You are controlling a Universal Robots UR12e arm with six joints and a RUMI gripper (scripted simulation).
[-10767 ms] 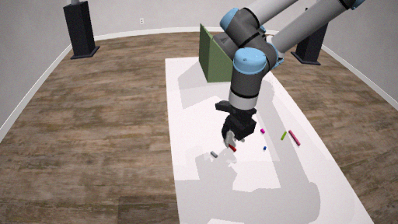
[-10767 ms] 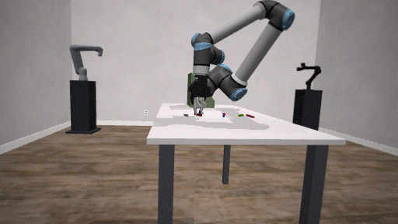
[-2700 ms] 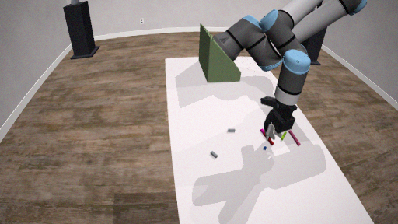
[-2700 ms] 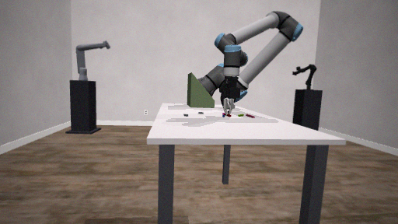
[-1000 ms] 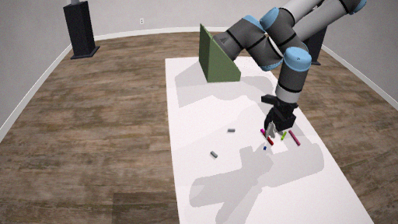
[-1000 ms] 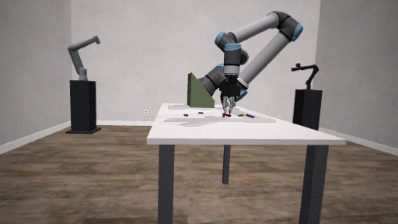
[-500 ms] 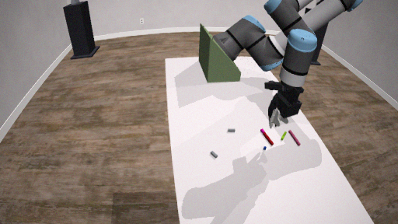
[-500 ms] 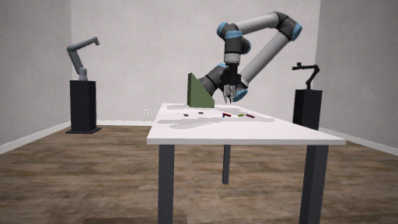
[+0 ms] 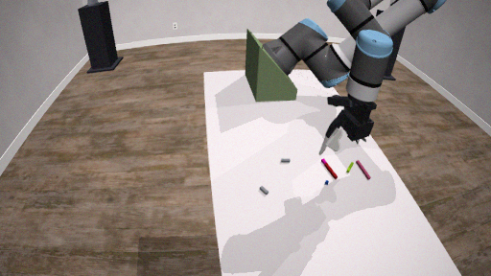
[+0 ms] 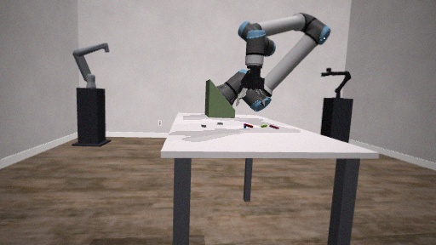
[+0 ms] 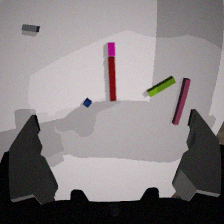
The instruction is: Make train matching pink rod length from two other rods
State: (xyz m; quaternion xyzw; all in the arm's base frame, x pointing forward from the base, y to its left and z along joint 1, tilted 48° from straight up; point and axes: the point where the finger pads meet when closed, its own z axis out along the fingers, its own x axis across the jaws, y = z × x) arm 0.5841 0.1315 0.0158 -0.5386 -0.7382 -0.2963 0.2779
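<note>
Our gripper (image 11: pixel 112 150) hangs over the worktop (image 9: pixel 268 225), jaws wide apart and empty. In the wrist view, the red rod (image 11: pixel 112 78) lies at 12 o'clock, long axis pointing away, magenta rod (image 11: pixel 111 49) touching its far end.

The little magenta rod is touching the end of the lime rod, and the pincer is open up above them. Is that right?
Not quite. The magenta rod touches the end of the red rod, not the lime rod, which lies apart to the side. The wrist view shows this. The pincer is indeed open above them.
</note>
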